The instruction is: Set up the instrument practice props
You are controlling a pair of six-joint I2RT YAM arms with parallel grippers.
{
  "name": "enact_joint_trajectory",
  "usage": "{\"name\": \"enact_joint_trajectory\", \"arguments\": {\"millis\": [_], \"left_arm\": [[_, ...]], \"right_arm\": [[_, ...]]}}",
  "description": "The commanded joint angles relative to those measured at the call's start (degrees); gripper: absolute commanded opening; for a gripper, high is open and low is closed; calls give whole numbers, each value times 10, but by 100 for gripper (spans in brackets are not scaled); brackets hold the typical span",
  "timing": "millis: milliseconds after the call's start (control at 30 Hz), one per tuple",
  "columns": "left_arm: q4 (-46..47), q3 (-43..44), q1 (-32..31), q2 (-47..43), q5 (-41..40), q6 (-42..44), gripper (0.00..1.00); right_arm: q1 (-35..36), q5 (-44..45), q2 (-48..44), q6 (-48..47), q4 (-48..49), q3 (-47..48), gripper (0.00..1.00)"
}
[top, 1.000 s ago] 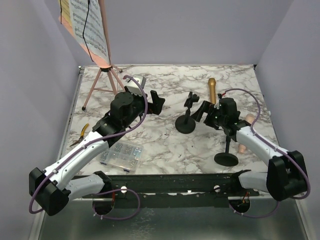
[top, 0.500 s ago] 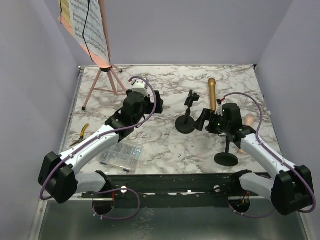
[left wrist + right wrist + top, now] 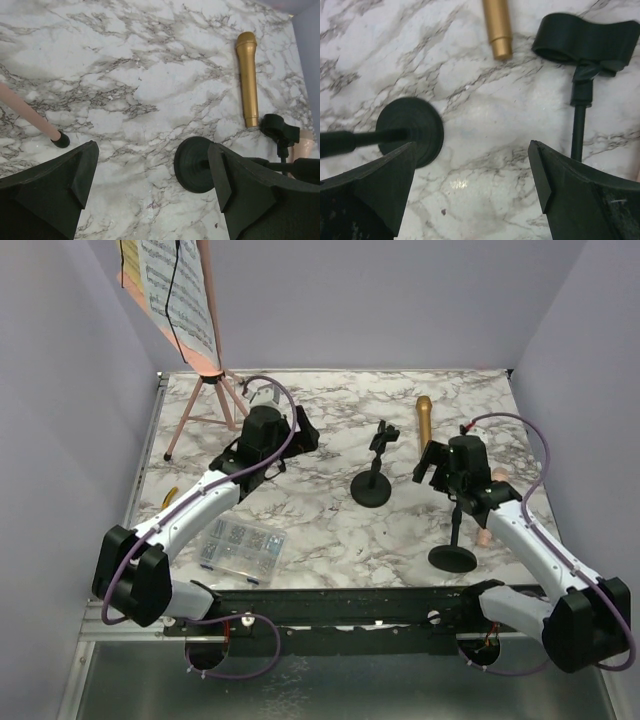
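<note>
**Top view, with both wrist views.** The music rack (image 3: 207, 335) stands at the far left corner of the table (image 3: 330, 525) and carries the sheet-music pages (image 3: 178, 285).

Two black holders stand upright with empty clips. The middle holder (image 3: 372, 486) is at the centre and the right holder (image 3: 453, 556) is near the front right. The gold microphone (image 3: 424, 420) lies flat beyond them. The pink microphone (image 3: 497, 477) lies at the right edge, partly hidden by the right arm.

**Change over the last second.**
- The left tool (image 3: 303, 432) has stayed beside the rack's legs and moved lower. Its fingers have finished spreading and are now wide apart, holding nothing.
- The right tool (image 3: 428, 466) has drifted from beside the middle holder to a position above the right holder's stem, just short of the gold microphone. Its fingers are also wide apart and empty.

**Reading.** The rack and pages appear set and both holders placed. What likely remains is seating each microphone in a clip. The right tool seems best placed to take the gold one.

The box of screws (image 3: 240, 548) and the pliers (image 3: 166, 502) lie at the front left.
</note>
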Motion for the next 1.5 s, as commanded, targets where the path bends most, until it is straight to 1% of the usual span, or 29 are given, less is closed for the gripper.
{"name": "enact_joint_trajectory", "arguments": {"millis": [0, 67, 133, 167, 267, 300, 367, 467, 567, 633, 700, 867, 967, 1000, 1267, 1467], "left_arm": [[-2, 49, 37, 1, 61, -13, 99], [-1, 46, 45, -2, 63, 1, 99], [11, 25, 48, -10, 68, 23, 99], [14, 17, 53, -13, 79, 15, 99], [20, 4, 54, -21, 129, 6, 97], [29, -1, 51, -19, 152, 2, 95], [36, -2, 51, -8, 187, -2, 92], [36, 14, 53, 10, 220, -2, 90], [36, 17, 52, 14, 237, -4, 88], [36, 16, 53, 14, 240, -5, 88], [36, 18, 53, 14, 243, -7, 88], [35, 19, 53, 14, 251, -10, 88], [35, 19, 53, 17, 252, -10, 87], [36, 19, 53, 17, 252, -10, 87], [36, 17, 53, 28, 252, -9, 88], [36, 15, 53, 31, 257, -13, 88]], "right_arm": [[-12, 123, 56, 6, -17, 55, 99], [-27, 109, 93, 6, -5, 80, 99], [-48, 78, 136, 0, 13, 109, 99], [-60, 62, 163, -4, 23, 124, 99], [-101, -30, 257, -28, 49, 175, 99], [-111, -59, 295, -45, 32, 214, 99], [-116, -45, 389, -59, -34, 310, 98], [-120, -60, 483, -97, -66, 407, 98], [-121, -74, 562, -118, -102, 479, 95], [-121, -73, 588, -129, -105, 498, 90], [-120, -64, 598, -132, -95, 498, 87], [-120, -89, 616, -150, -60, 482, 74], [-120, -99, 629, -152, -66, 484, 63], [-120, -114, 630, -151, -63, 478, 60], [-119, -163, 591, -138, -7, 394, 46], [-120, -206, 558, -136, 3, 356, 20]]}}
